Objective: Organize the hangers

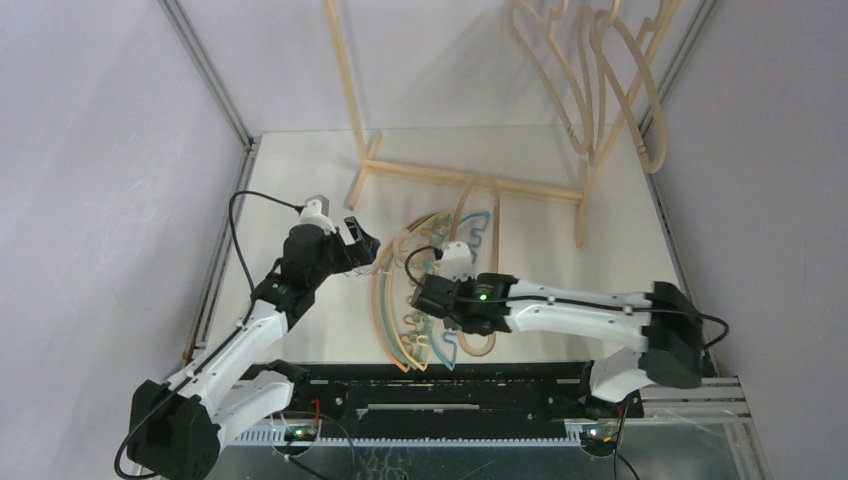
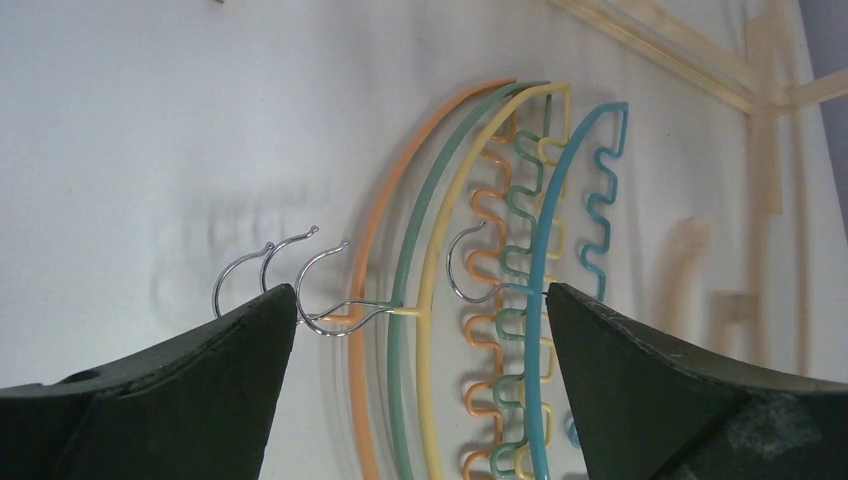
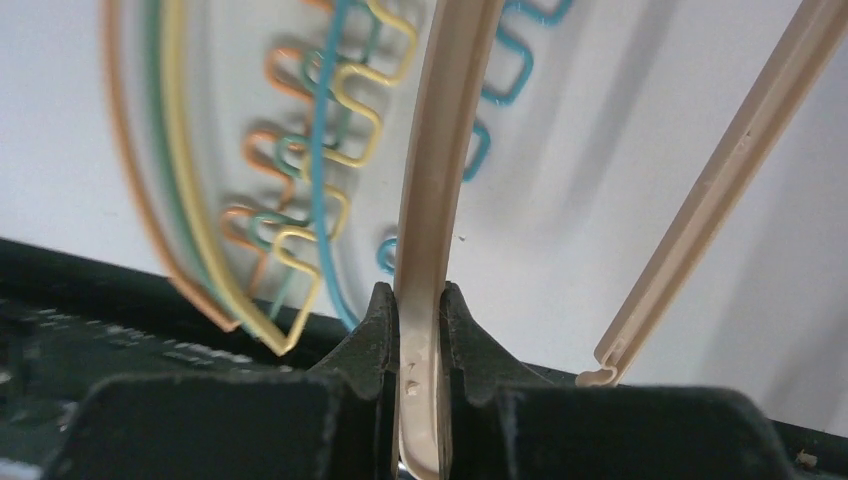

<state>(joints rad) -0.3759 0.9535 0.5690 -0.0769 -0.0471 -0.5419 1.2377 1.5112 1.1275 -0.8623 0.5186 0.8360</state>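
Since the right gripper has its jaws clamped on the rim of a wooden hanger, the grip looks set for a lift: the pinch is on a narrow stretch of bar with a pad on each face, so it probably won't twist out. That hanger sits mid-table on the near side of the rack, overlapping the teal hanger; can't tell if it's off the surface yet. Likely destination is the rack's far right end, where other wooden hangers hang. That's judgement only

Left gripper hovers with jaws wide apart and nothing between them, above the hooks at the left of the coloured stack. Looks staged to pin or pick those so they don't drag when the wooden one goes up; can't confirm

Stack on the table, left to right in the left wrist view: orange hanger, green hanger, yellow hanger, then teal. Arcs are nested and wavy edges overlap. Risk: the teal wire runs just beside the clamped bar in the right wrist view and may snag on lift

Second pale strip lies right of the clamp; can't tell whether it's the same hanger

Writing: none readable on hangers, rack or arms. No brand marks, only a green light on the right arm
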